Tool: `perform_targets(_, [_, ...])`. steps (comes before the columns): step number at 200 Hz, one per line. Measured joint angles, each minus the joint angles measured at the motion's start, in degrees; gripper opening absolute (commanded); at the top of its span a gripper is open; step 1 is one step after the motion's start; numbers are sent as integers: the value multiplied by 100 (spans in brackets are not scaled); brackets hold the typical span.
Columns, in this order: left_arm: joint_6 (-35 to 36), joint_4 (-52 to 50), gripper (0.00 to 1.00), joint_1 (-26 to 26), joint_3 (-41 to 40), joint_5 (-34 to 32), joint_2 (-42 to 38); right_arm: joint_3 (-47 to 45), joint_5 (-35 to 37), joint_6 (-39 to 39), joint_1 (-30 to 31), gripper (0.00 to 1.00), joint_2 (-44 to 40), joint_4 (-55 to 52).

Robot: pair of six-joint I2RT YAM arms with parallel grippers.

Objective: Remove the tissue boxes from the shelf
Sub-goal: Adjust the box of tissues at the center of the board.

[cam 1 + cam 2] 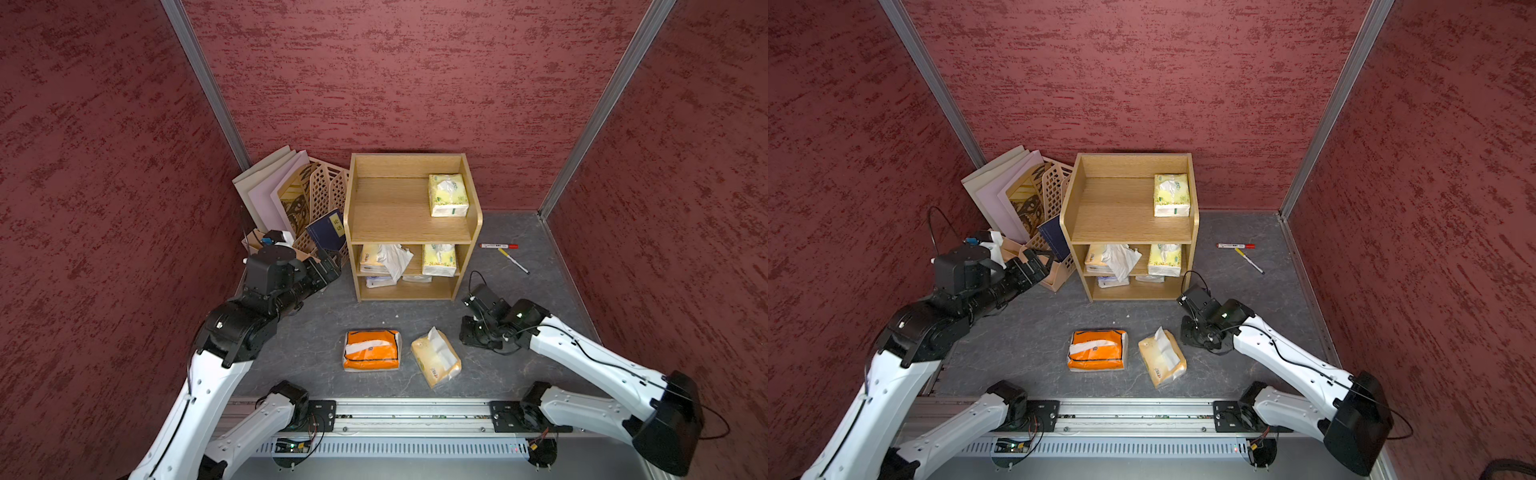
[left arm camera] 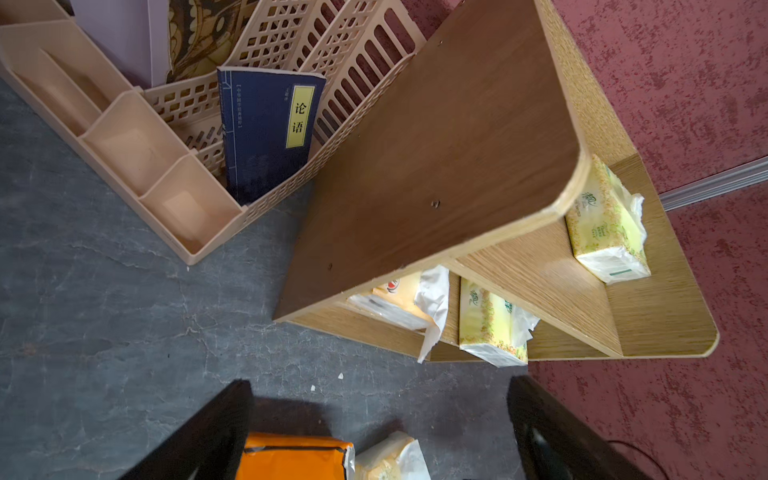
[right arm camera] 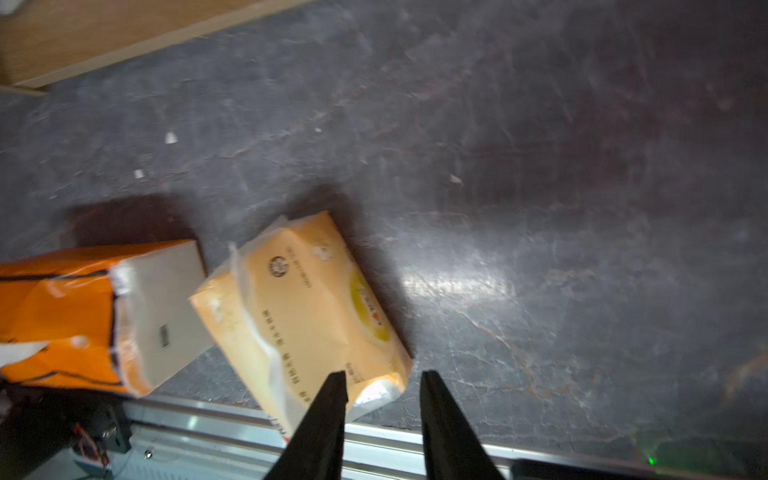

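Brushed aluminium forms the rail [image 1: 407, 409] at the near edge, and the dark grey, stone-veined mat [image 1: 316, 345] starts just beyond it. Two soft plastic-wrapped tissue packs lie there, off the shelf. One is a glossy orange pack [image 1: 372, 350] with a white band. Just beside it is a cream-yellow pack [image 1: 436, 361] with crumpled white tissue sticking out; its print is too small to read.

The right gripper [image 3: 383, 376] hangs over the cream-yellow pack's corner, its black tapered fingers apart and holding nothing. The left gripper [image 2: 380, 382] is spread wide and empty, facing the shelf's side panel.

Farther back stands the oak-grain shelf [image 1: 390, 208] with rounded front corners. A yellow-green pack [image 1: 448, 195] sits on its top tier at the right. The middle tier holds a cream pack trailing tissue [image 1: 374, 257] and another yellow-green pack [image 1: 439, 261]. Two pale packs show in the bottom tier, too shadowed to tell more.

Beside the shelf is a beige lattice file holder [image 1: 328, 187] holding a dark blue book [image 2: 266, 133] – its yellow label reads 论语. Two markers [image 1: 498, 246] lie to the right. Rough maroon walls [image 1: 415, 75] enclose everything.
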Motion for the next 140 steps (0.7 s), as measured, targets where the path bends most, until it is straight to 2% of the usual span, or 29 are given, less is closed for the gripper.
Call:
perform_targets(20, [310,55,100,590,4,741,313,-503,37,748,229,37,-468,-313])
perform_targets(48, [529,251,100,1005,-146,1303,221,-584,26,1246,461,43,-697,-457])
perform_targets(68, [570,415,100,1189,-330,1550,85,-586,-122,1362,610,45,-164,-190])
perform_targets(102, [656,608,100,1344,-345,1755,273,-396,-251,1370,723,46,1314,262])
perform_targets(140, [649,822,100,1421,-308,1851,474,-129,-315,1340,562,48,1635,815])
